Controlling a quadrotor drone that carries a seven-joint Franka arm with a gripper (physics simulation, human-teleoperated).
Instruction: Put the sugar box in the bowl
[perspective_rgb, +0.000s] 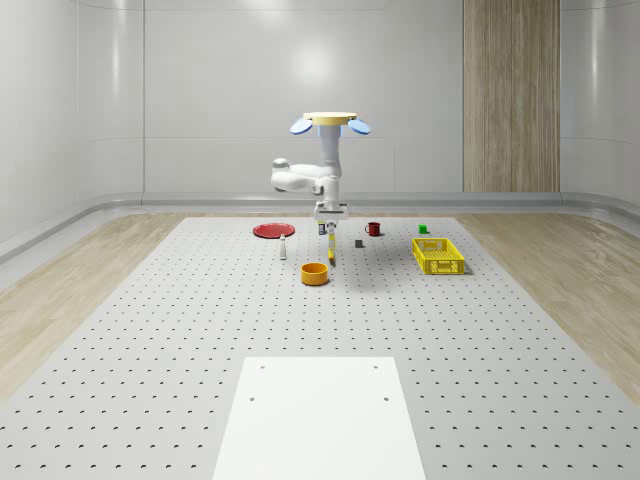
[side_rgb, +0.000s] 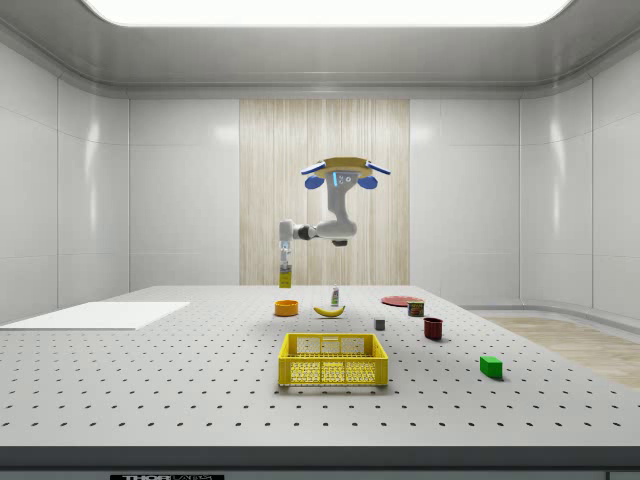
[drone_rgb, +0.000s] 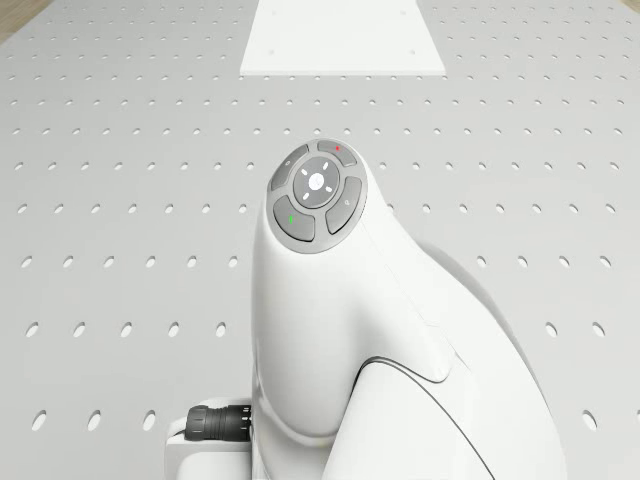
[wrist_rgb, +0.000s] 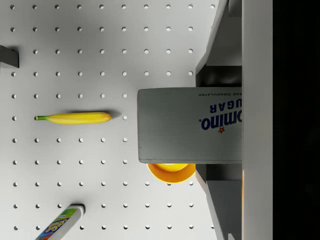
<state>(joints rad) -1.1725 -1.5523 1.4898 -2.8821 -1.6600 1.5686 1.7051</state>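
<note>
A yellow plastic crate (perspective_rgb: 438, 256), red round plate (perspective_rgb: 272, 230), dark red mug (perspective_rgb: 373, 229) and yellow banana (wrist_rgb: 74, 118) dot a perforated white table (perspective_rgb: 150, 340).

The drone (side_rgb: 346, 176) hovers above the table (side_rgb: 150, 380) — arm (side_rgb: 325, 230) bent outward, pincer (side_rgb: 285, 262) pointing down, clamped on the sugar box (wrist_rgb: 190, 125).

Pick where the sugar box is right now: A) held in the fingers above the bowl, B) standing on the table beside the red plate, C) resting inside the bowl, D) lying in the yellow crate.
A: the side view shows the sugar box hanging from the gripper in the air, directly above the bowl.
</note>
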